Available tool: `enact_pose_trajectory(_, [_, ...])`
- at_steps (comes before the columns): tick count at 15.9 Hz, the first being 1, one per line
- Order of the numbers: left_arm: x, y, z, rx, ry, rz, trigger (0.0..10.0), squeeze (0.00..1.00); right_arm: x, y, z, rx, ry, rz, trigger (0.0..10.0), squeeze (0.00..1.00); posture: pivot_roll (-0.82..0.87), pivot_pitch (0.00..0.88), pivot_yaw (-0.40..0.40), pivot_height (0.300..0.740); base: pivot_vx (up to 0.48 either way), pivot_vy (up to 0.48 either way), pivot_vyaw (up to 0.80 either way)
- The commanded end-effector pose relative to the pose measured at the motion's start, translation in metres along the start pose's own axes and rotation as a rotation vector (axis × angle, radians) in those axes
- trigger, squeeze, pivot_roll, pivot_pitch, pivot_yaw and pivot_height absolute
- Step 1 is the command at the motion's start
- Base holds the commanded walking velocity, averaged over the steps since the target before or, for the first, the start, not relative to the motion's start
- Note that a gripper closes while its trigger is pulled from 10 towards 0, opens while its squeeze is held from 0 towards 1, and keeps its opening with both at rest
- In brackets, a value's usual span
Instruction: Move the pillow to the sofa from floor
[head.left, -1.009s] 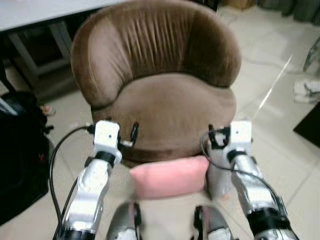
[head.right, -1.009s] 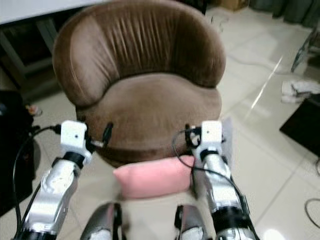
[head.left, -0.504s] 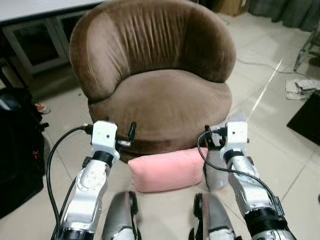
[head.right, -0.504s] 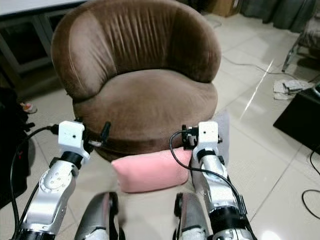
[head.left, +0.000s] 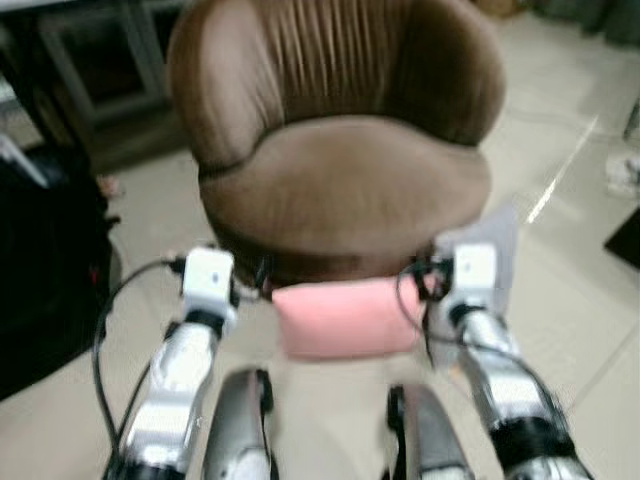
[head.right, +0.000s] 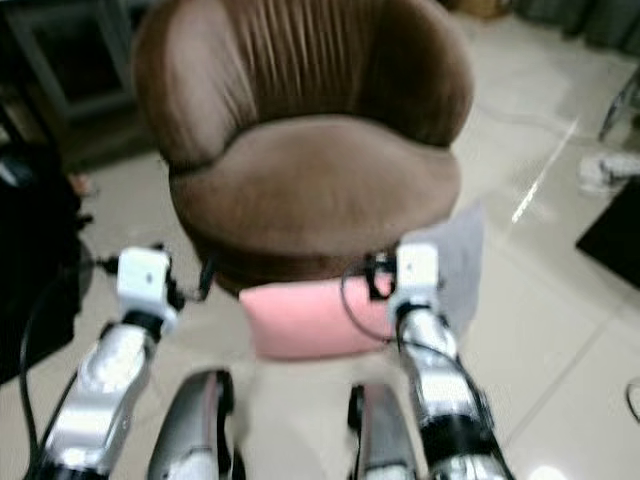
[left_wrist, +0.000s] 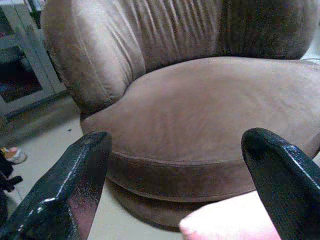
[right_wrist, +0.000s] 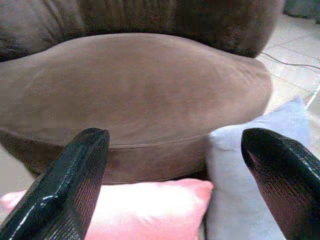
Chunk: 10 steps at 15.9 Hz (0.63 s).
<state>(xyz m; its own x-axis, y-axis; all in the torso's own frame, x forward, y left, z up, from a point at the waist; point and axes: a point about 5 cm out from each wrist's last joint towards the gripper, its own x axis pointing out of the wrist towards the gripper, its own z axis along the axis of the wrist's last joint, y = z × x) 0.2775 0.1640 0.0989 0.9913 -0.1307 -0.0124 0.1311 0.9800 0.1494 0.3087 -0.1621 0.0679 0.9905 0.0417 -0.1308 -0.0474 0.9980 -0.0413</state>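
The pink pillow is lying on the tiled floor, leaning against the base of the brown sofa at its 6 o'clock. The left gripper is reaching forward at the pillow's 9 o'clock, fingers spread wide, holding nothing. The right gripper is reaching forward at the pillow's 3 o'clock, equally splayed and unloaded. A pale grey cushion is standing at the pillow's 2 o'clock
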Motion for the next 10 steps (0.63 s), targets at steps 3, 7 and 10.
enact_pose_trajectory(3, [0.003, 0.001, 0.004, 0.007, -0.014, 0.008, 10.0, 0.0, 0.002, -0.004, 0.005, 0.0, -0.012, -0.01, 10.0, 0.0, 0.01, 0.082, 0.005, 0.527, 0.0, 0.0, 0.0])
enact_pose_trajectory(7, [0.01, 0.007, 0.005, 0.042, -0.01, -0.008, 10.0, 0.0, 0.003, -0.002, 0.005, 0.0, -0.014, -0.011, 10.0, 0.0, 0.02, 0.081, 0.011, 0.527, 0.0, 0.0, 0.0])
enact_pose_trajectory(10, [0.018, 0.012, 0.004, 0.082, 0.018, -0.028, 10.0, 0.0, 0.001, -0.003, 0.003, 0.008, -0.013, -0.015, 10.0, 0.0, 0.02, 0.085, 0.02, 0.507, 0.0, 0.0, 0.0])
